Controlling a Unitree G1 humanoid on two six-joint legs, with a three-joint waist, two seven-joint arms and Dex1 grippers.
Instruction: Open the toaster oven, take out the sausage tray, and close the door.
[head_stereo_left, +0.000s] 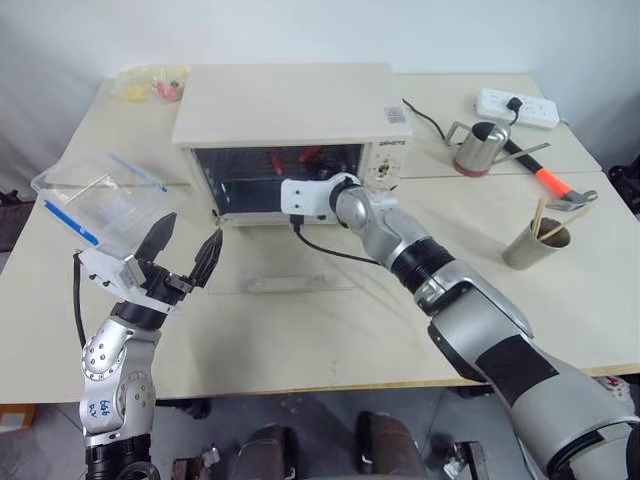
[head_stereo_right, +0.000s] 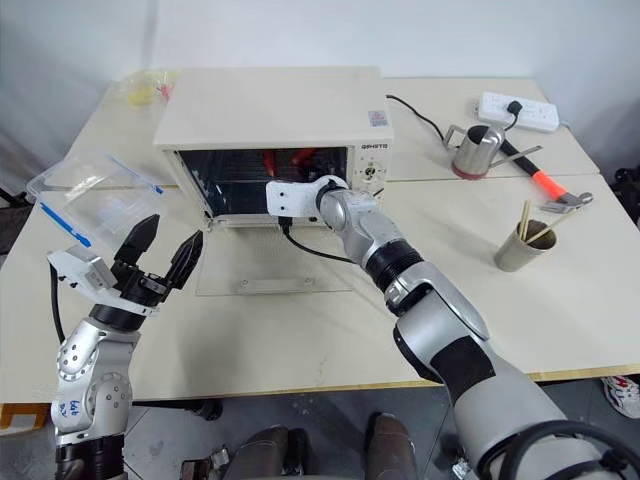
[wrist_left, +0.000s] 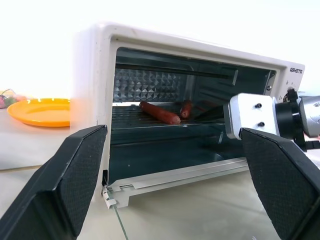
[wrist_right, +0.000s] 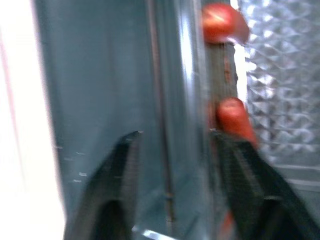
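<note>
The cream-white toaster oven (head_stereo_left: 290, 100) stands at the back of the table. Its glass door (head_stereo_left: 290, 272) is folded down flat on the tabletop. Inside, the sausage tray (wrist_left: 150, 123) rests on its rail with two red sausages (wrist_left: 159, 113) on it. My right gripper (wrist_right: 175, 137) reaches into the oven mouth, closing. One finger is on each side of the tray's front rim, close to a sausage (wrist_right: 235, 117). My left gripper (head_stereo_left: 192, 232) hovers open and empty at the door's left front corner, pointing at the oven.
A clear plastic container with a blue-edged lid (head_stereo_left: 95, 205) sits left of my left gripper. An orange plate (wrist_left: 42, 111) lies behind the oven's left side. On the right stand a metal pitcher (head_stereo_left: 480, 148), a power strip (head_stereo_left: 517, 105), a hammer (head_stereo_left: 548, 180) and a cup of sticks (head_stereo_left: 538, 242).
</note>
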